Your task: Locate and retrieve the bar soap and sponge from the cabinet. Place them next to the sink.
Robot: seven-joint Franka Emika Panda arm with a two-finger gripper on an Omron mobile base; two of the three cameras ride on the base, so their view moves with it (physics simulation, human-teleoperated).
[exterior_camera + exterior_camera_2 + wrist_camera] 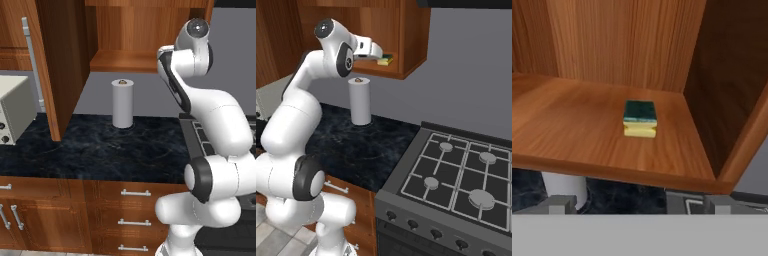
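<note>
The sponge, yellow with a dark green top, lies alone on the bottom shelf of the open cabinet, near its right wall. My gripper hovers just in front of the shelf edge, open, with nothing between its fingertips. From the right base view the gripper reaches toward the cabinet, a short way from the sponge. The cabinet door stands swung open at the left with its long silver handle. The bar soap and the sink are out of view.
A white paper towel roll stands on the dark counter right under the cabinet shelf. A grey appliance sits at the counter's left. A gas stove lies to the right. Drawers run below the counter.
</note>
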